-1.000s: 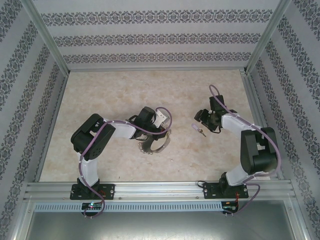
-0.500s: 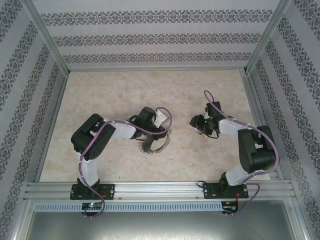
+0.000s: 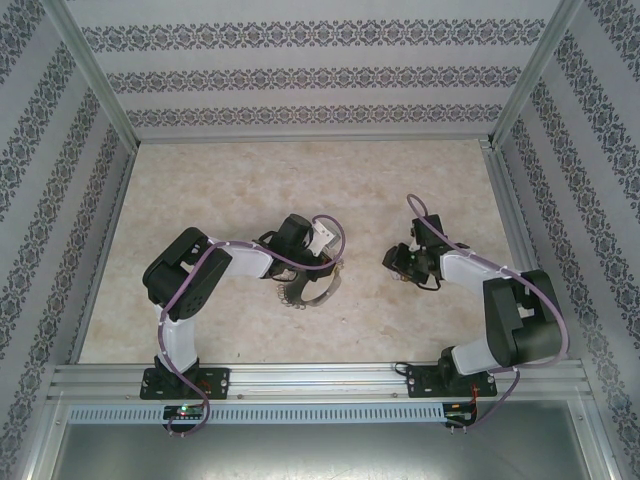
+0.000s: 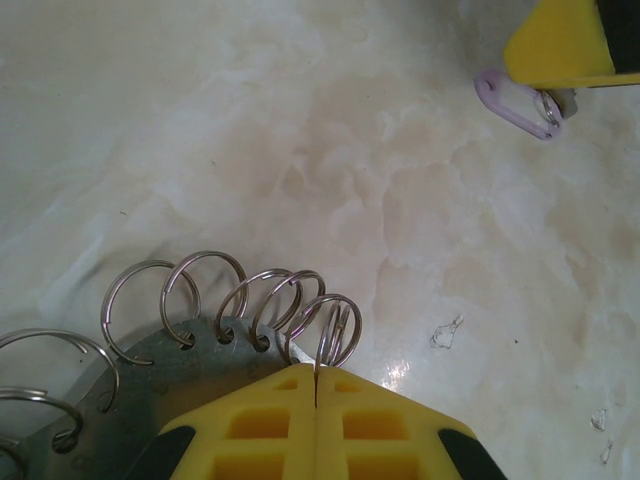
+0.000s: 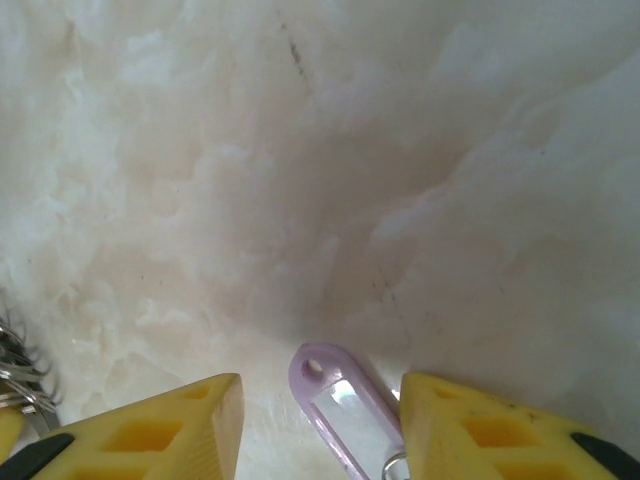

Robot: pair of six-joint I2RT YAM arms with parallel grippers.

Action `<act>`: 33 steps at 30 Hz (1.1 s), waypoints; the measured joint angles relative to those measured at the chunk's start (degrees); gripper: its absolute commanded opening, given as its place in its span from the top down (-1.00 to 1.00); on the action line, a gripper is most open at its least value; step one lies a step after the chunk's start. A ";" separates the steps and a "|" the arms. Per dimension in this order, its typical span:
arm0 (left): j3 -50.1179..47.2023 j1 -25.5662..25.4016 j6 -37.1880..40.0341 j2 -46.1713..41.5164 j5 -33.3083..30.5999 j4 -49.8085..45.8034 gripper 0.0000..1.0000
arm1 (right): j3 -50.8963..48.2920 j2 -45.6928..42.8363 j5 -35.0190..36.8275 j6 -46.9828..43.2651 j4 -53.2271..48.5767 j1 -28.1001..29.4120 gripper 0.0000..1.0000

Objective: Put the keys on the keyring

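The keyring (image 3: 309,291) lies on the table, a dark-grey hoop (image 4: 190,362) fringed with silvery split rings (image 4: 205,290). My left gripper (image 4: 316,372) is shut on the rightmost of those rings, at the hoop's edge (image 3: 322,268). My right gripper (image 5: 320,400) is open and low over the table (image 3: 398,262). Between its yellow fingers lies a lilac key tag (image 5: 343,400), closer to the right finger, with a small silvery ring (image 5: 394,466) at its near end. The left wrist view shows the same tag (image 4: 512,104) under a yellow finger (image 4: 560,40). The key itself is hidden beneath the right gripper.
The table (image 3: 250,190) is pale marble, bounded by aluminium rails (image 3: 300,380) and patterned walls. The two grippers are about a hand's width apart near the table's middle.
My right gripper has come left and down over the lilac tag, which now is covered in the top view, and its jaws have narrowed. The left arm and keyring have stayed put.
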 measured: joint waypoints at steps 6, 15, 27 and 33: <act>0.02 -0.07 -0.02 0.02 -0.02 0.00 1.00 | 0.09 -5.57 4.63 1.25 -4.63 1.66 -0.03; 0.22 -0.37 0.00 0.48 0.57 0.57 1.00 | 7.26 -9.46 11.91 7.41 -17.81 2.23 0.07; 0.24 -0.37 0.00 0.70 1.05 0.90 1.00 | 12.24 2.80 16.87 9.01 -24.65 8.68 0.15; 0.22 -0.37 0.00 0.70 1.07 1.05 1.00 | 12.72 5.11 19.47 7.89 -24.98 9.99 0.18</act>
